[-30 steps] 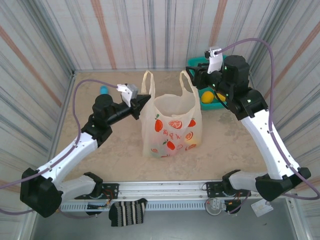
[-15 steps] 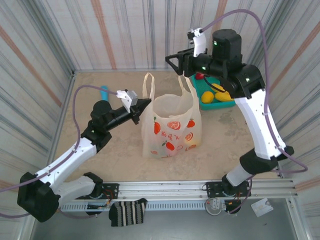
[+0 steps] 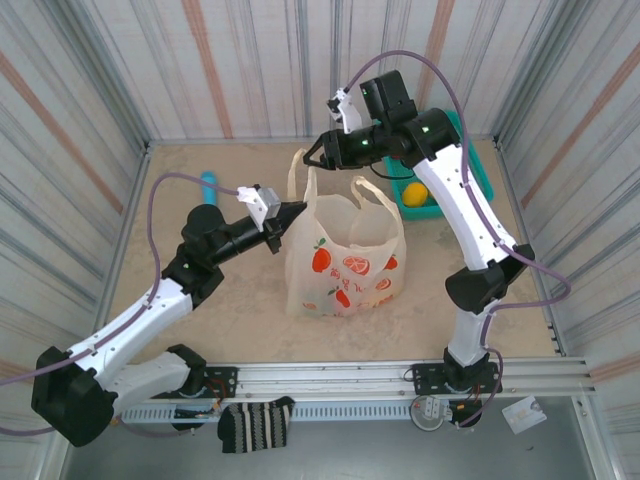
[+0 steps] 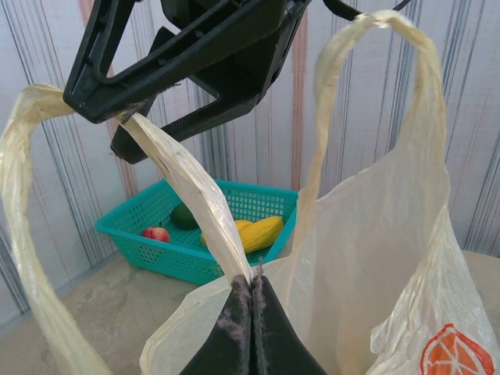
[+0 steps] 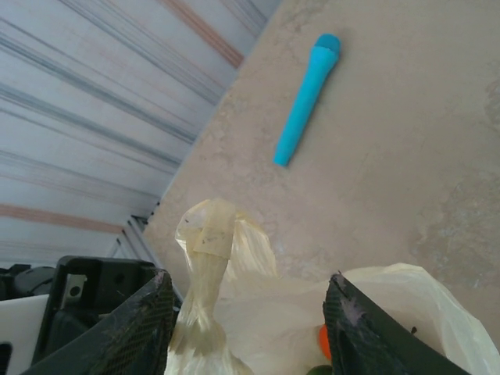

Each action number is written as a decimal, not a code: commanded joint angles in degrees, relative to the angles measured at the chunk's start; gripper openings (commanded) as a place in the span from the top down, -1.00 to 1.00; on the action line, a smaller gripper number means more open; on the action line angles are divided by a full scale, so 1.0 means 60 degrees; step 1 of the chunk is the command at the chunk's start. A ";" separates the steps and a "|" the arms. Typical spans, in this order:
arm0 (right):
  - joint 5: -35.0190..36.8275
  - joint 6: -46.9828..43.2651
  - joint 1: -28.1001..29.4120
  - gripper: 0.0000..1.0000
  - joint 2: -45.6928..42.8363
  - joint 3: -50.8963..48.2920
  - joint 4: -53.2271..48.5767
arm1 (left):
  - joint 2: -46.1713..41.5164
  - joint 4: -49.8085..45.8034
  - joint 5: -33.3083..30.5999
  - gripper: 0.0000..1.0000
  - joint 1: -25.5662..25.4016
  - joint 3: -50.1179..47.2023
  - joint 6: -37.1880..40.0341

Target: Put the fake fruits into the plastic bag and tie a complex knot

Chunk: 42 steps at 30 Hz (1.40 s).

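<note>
Near edge of the table: arm bases, and a striped sock (image 3: 255, 424) draped over the rail in front.

Just past that, at the table's middle: the plastic bag (image 3: 345, 262), upright, mouth up, both loop handles raised. Left gripper (image 3: 288, 213) at the bag's left rim, fingers (image 4: 244, 328) pressed together on a pinch of film at the foot of the left handle. Right gripper (image 3: 313, 158) over that same handle, fingers (image 5: 144, 328) spread wide, holding nothing, the loop's top just below and between them. Something orange and green low in the bag's mouth in the right wrist view; fruit or print, cannot tell.

Further back, in the far right corner: a teal basket (image 4: 176, 258) with several of the fake fruits (image 4: 258, 233) lying in it, yellow, red and green.

Likely trouble: snagging the raised loop on a spread finger when pulling away, tipping the bag or ripping the film out of the left pinch. Also tearing, or a collapsed mouth, from too hard a pull on such thin film.

Open table left of the bag and in front of it, with only a blue stick (image 3: 208, 182) near the far left edge, well apart. Tighter on the right, between bag and basket. Walls close along the far and side edges.
</note>
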 commanded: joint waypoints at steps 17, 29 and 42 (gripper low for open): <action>-0.0598 0.0630 0.0098 0.33 0.0578 0.0658 0.0314 | -0.0093 -0.0124 0.0187 1.00 -0.0139 -0.0035 0.0238; -0.0555 0.0856 0.0241 0.95 0.0423 0.1404 0.0518 | -0.1330 -0.1059 -0.2887 -0.34 -0.0537 -0.0097 0.0398; -0.0550 0.0847 0.0689 0.92 0.0385 0.1405 0.0439 | 0.0578 0.0458 -0.3451 -0.95 -0.0293 0.0419 -0.0083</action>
